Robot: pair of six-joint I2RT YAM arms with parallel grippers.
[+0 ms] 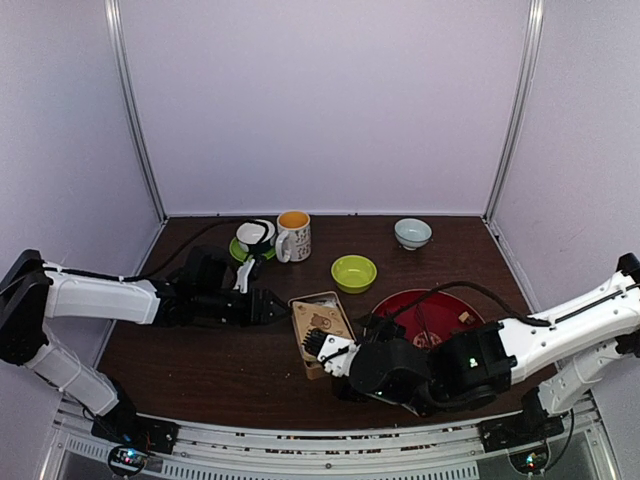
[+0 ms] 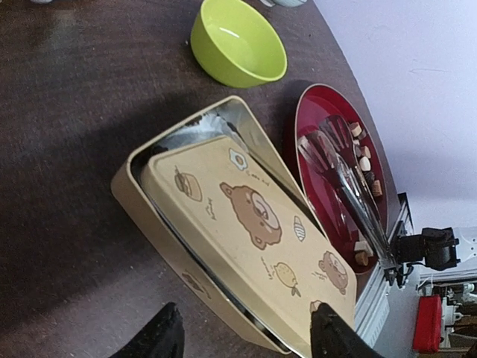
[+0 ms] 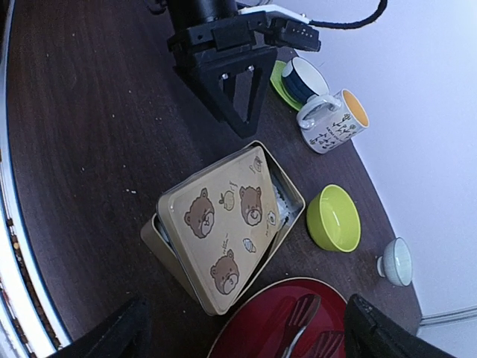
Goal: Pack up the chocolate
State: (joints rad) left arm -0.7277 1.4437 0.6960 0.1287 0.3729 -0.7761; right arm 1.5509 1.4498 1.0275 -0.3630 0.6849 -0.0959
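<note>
The top external camera looks down from behind both arm bases over the whole desk (image 1: 200, 370). The wrist cameras look past the left hand (image 2: 246, 339) and right hand (image 3: 253, 332), closer, from opposite sides. All three share the bear-printed tin (image 1: 322, 322).

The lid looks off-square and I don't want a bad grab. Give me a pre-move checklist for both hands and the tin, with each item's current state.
1. Left hand open and empty: ok.
2. Right hand open and empty: ok.
3. Lid clear of the tin: not ok, it lies askew over most of the opening.
4. Tin's inside free for packing: cannot tell, the lid hides it.
5. Chocolate on the red plate: ok.
6. Tongs lying ungripped on the plate: ok.
</note>
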